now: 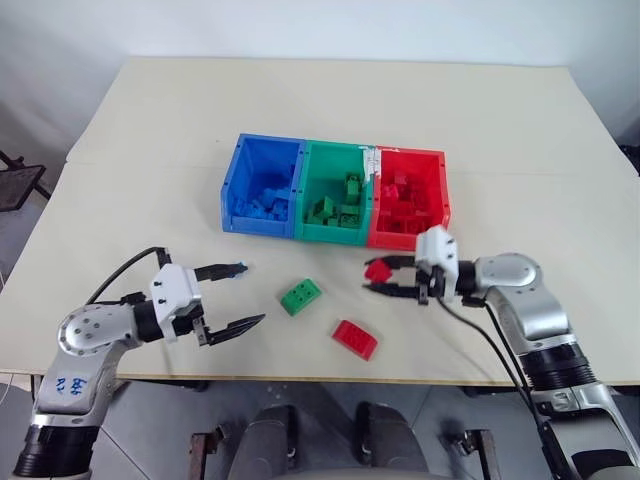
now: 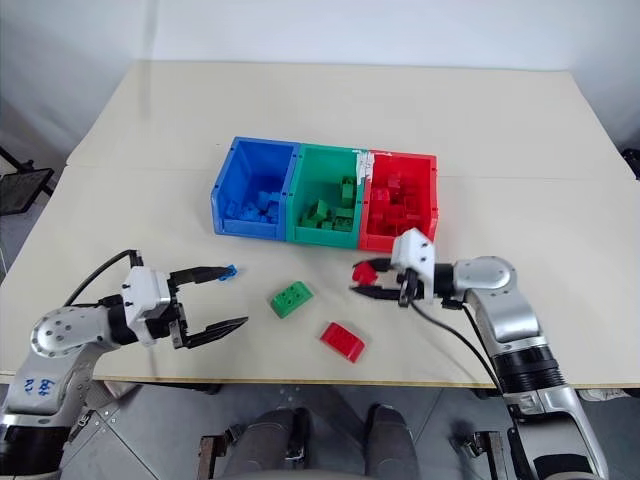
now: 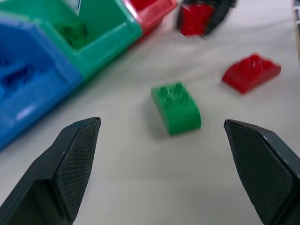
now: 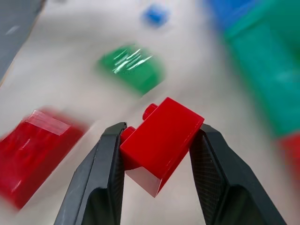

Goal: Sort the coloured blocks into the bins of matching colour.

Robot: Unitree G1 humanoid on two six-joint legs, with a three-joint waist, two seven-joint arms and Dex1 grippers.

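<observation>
Beige table (image 1: 150, 150); right tool (image 4: 159, 140) pinching red block (image 4: 161, 143), left tool (image 3: 164, 154) spread.

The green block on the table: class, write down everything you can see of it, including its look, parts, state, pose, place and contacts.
The green block is a small, glossy plastic brick with four round studs on top and one end curving down. It lies loose on the beige table, studs up, set at an angle to the table's edge, in front of the green bin. A red block lies near it without touching. The open left gripper points towards it; only the table touches it.
</observation>
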